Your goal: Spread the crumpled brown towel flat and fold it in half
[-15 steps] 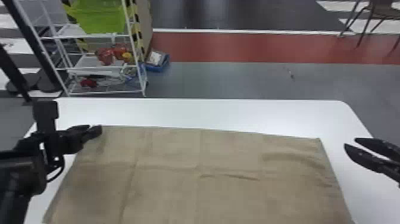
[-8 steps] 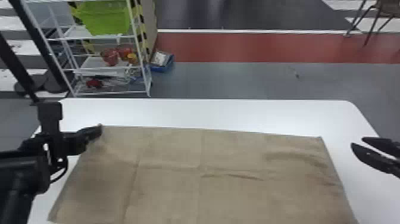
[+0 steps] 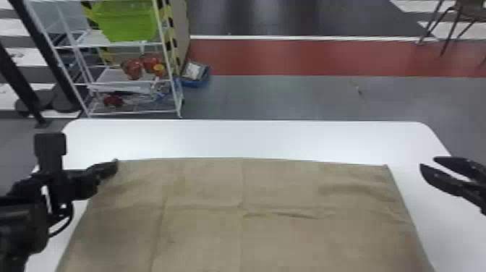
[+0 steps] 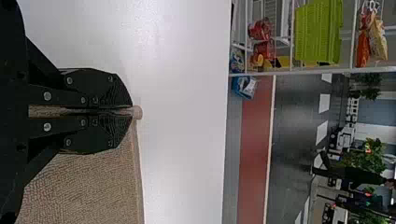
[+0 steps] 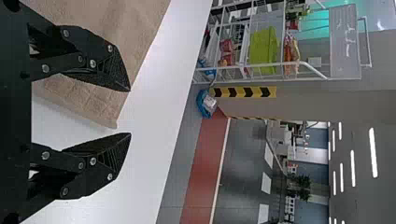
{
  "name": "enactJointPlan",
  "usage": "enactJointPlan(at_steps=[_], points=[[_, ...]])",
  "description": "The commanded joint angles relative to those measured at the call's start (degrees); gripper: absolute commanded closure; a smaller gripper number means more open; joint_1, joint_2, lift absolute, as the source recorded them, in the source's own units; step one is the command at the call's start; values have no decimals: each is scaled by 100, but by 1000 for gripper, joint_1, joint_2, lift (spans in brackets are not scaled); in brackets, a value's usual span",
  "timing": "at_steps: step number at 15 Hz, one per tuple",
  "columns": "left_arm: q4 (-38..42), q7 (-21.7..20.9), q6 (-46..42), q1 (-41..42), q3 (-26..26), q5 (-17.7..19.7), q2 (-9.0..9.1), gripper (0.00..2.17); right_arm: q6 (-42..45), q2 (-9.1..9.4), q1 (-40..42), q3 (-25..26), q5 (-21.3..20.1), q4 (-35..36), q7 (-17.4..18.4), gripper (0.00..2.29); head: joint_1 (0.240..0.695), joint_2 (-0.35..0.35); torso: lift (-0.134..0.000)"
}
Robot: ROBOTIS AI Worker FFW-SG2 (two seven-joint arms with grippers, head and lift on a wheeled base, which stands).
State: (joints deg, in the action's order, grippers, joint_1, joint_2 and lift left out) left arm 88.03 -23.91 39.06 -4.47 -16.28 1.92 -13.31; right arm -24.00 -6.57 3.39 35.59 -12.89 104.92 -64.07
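The brown towel [image 3: 246, 217] lies spread nearly flat on the white table, with a few low wrinkles right of its middle. At its far left corner is my left gripper [image 3: 116, 164]; in the left wrist view that left gripper [image 4: 131, 110] is shut on the corner, a bit of cloth poking past its tips. My right gripper [image 3: 426, 161] stands open over the table, off the towel's far right corner. The right wrist view has the right gripper [image 5: 130, 112] with fingers wide apart and the towel's corner [image 5: 109, 122] beyond them, not held.
White table [image 3: 253, 139] surface borders the towel at the far side and on the right. Past the table stand a white wire shelf [image 3: 126, 81] with a green bin [image 3: 124, 21], a blue box [image 3: 195, 76] on the floor and a chair [image 3: 470, 9].
The head view has shifted slightly, so the table and shelf appear a little farther right. My left gripper has closed on the corner, and the towel looks much the same.
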Motion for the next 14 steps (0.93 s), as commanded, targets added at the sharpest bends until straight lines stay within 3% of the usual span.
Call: enactJointPlan(at_steps=[1, 4, 9, 11, 14], points=[[82, 0, 10, 77, -6, -7, 30, 1085, 276, -169, -637, -114, -408, -842, 114, 657, 695, -4, -122], [82, 9, -7, 77, 2, -25, 39, 1085, 522, -362, -989, -307, -601, -1457, 298, 657, 695, -31, -122], [126, 0, -43, 69, 46, -16, 39, 1085, 1278, -371, -1059, -554, -865, -2107, 360, 650, 695, -28, -122], [126, 0, -43, 69, 64, -16, 39, 1085, 1560, -371, -1068, -624, -874, -2362, 377, 421, 695, -19, -122], [118, -44, -43, 69, 46, -16, 39, 1085, 1665, -380, -1182, -641, -874, -2644, 377, 421, 695, -8, -122]])
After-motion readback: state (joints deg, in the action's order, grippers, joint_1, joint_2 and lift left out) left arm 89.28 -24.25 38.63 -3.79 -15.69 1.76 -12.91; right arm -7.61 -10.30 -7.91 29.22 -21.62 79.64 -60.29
